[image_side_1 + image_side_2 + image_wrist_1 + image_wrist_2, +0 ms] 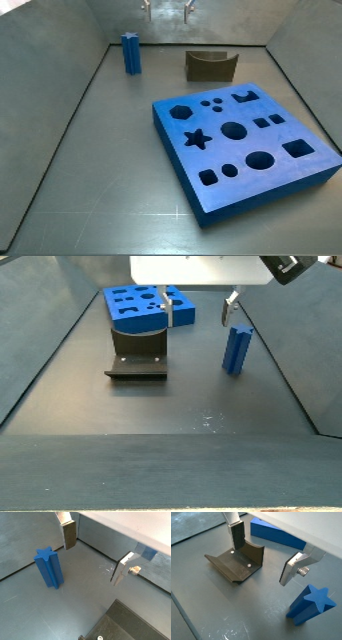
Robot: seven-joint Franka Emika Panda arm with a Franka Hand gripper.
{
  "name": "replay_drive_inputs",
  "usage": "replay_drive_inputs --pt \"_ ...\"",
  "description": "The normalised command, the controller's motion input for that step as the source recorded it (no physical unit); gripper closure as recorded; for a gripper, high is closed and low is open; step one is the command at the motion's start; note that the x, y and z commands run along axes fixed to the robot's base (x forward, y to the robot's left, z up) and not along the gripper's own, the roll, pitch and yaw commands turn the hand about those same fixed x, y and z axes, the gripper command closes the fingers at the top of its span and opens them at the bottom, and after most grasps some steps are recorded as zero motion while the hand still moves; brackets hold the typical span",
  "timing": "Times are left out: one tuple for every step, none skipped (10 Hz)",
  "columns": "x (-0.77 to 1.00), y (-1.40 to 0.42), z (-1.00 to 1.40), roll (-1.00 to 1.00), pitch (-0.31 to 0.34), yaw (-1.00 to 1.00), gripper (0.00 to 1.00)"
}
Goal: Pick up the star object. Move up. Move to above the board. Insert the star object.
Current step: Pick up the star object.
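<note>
- Side views both show the star object (131, 52) standing upright on the grey worktop (120, 150), a tall slim blue peg with ridged sides; nothing touches it.
- A wrist view shows its star-shaped top face (45, 554) from above, with the peg standing on its own beside the end effector, outside the gap between the fingers.
- Hanging above the worktop near the peg, the end effector (198, 301) has its jaws spread wide and holds nothing.
- Its fingers (69, 535) are flat silver plates with dark pads, and nothing is held between them in both wrist views.
- Near the peg, the fixture (210, 65) stands on the worktop as a dark L-shaped bracket on a base plate; a wrist view makes it (238, 562) look close by one finger, though they do not touch.
- Well apart from the peg lies the board (241, 150), a large thick square blue block flat on the worktop, on the far side of the fixture from it in a side view (140, 306).
- Many shaped holes are cut in the board's top: a star hole (197, 139), circles, squares, a hexagon and a notched shape.
- Every hole that can be seen is empty.
- Low grey walls (83, 90) rise along the worktop's edges.
</note>
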Motion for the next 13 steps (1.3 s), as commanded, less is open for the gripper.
replay_drive_inputs --pt "-0.28 -0.01 -0.08 0.25 0.000 -0.20 0.00" --pt "0.00 -0.19 0.06 0.33 0.089 0.00 0.00" --pt "0.14 0.00 0.00 0.03 0.111 -0.05 0.00" --pt "-0.10 0.13 0.08 0.08 0.046 -0.49 0.00" --pt "-0.46 0.00 0.05 0.27 0.000 -0.73 0.00" --pt "-0.50 0.12 0.00 0.21 0.000 -0.61 0.00" --pt "-0.08 0.00 -0.01 0.00 -0.006 0.00 0.00" --pt "0.00 0.00 -0.08 0.00 0.000 -0.03 0.00" --pt "-0.67 0.04 -0.35 0.00 -0.309 -0.03 0.00" --pt "-0.41 0.05 -0.20 -0.01 -0.197 0.00 0.00" --pt "0.00 0.00 0.00 0.01 0.000 0.00 0.00" --pt "-0.10 0.00 0.00 0.04 0.000 -0.07 0.00" --pt "-0.82 0.09 -0.17 0.06 -0.297 -0.24 0.00"
